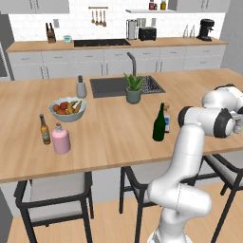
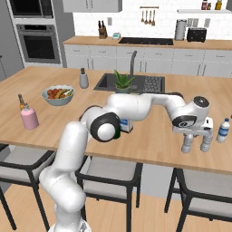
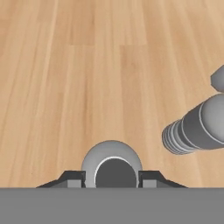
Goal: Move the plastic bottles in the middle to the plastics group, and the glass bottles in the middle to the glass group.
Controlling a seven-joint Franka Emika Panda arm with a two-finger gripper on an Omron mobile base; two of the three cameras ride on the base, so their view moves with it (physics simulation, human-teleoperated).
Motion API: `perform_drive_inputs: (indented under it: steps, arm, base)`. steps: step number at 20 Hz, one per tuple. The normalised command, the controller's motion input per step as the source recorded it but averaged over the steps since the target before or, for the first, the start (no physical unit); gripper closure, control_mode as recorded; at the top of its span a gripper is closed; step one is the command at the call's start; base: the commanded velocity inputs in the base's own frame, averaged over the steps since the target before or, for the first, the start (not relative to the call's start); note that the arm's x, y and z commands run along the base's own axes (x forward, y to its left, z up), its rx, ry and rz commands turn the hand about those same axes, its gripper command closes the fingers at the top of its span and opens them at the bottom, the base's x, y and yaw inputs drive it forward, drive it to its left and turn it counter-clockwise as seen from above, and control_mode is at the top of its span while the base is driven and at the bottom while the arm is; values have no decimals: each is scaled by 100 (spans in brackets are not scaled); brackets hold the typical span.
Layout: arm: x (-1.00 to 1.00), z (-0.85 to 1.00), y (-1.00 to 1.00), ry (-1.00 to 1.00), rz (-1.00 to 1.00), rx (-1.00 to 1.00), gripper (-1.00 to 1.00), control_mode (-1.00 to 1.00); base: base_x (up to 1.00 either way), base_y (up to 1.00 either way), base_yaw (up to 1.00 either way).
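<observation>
The pincer [image 2: 194, 136] hangs over the right end of the wooden desk [image 2: 149, 140], pointing down, with a small clear bottle [image 2: 187, 144] between its fingers; in the hand view the bottle's round top [image 3: 112, 168] sits right between the two dark fingertips [image 3: 72, 178], which press against its sides, so the pincer is clamped on the bottle. The bottle stands upright with its base at the desk; whether it touches the surface I cannot tell. Just beside it stands a second clear bottle [image 2: 206, 141], and a little farther right a third one with a blue label [image 2: 223, 130]; these are the plastics group. In the hand view a neighbouring ribbed grey bottle [image 3: 197, 129] shows to the right. In the middle of the desk the green wine bottle [image 1: 159, 124] stands upright, touching or nearly touching the blue-labelled bottle [image 1: 166, 119] behind it. At the left end, the brown beer bottle [image 1: 44, 130] and pink flask [image 1: 60, 139] stand close together, near the fruit bowl [image 1: 67, 109].
</observation>
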Motion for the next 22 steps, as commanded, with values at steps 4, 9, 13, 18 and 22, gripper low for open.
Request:
perform_drive_inputs:
  steps: [4,9,13,18,22]
  arm:
    - [16,1,-4,0,0,0,100,-100]
    - [16,0,-2,1,0,0,100,-100]
    - [0,0,0,0,0,0,-100,-100]
    - [0,0,0,0,0,0,-100,-100]
    - [0,0,0,0,0,0,-100,-100]
  base:
    - [0,0,0]
    - [0,0,0]
    - [0,0,0]
    - [0,0,0]
    - [0,0,0]
